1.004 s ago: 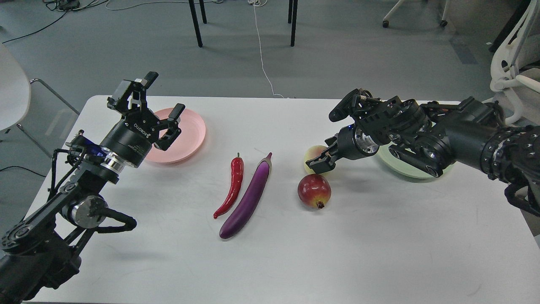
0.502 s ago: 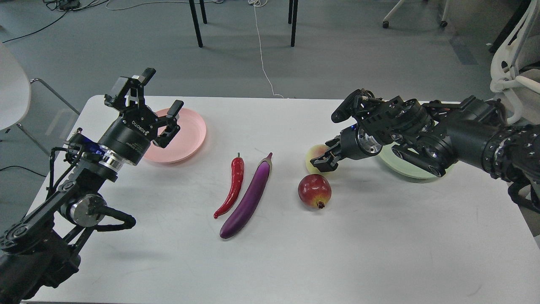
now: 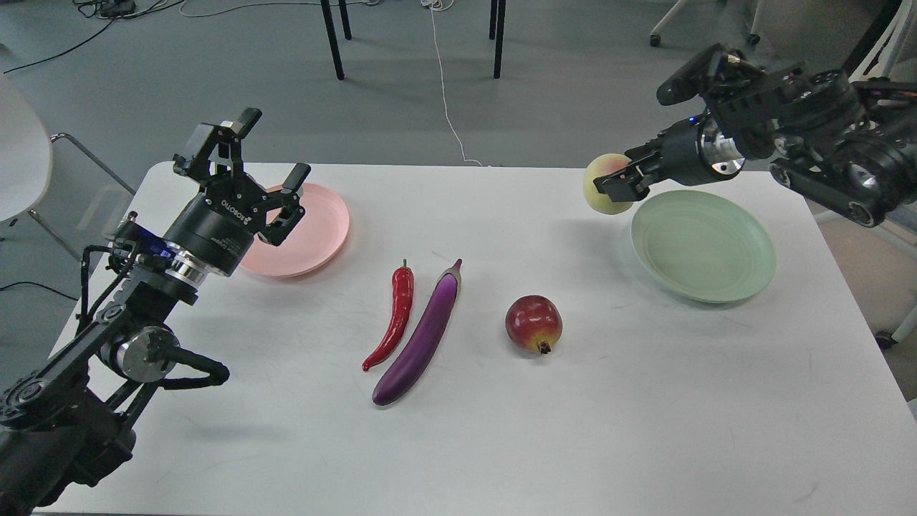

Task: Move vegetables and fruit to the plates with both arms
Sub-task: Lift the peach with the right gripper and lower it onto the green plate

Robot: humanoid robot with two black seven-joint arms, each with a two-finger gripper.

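Observation:
My right gripper is shut on the yellow-green peach and holds it in the air just left of the mint green plate. My left gripper is open and empty, above the pale pink plate at the table's back left. The red chili pepper and the purple eggplant lie side by side in the middle of the white table. The dark red round fruit sits right of them, its crown tip toward me.
Both plates are empty. A white chair stands off the table's left side. Black table legs and floor cables lie beyond the far edge.
My right gripper has lifted the peach off the table and carried it up and to the right, uncovering the green plate. My left gripper has shifted slightly up.

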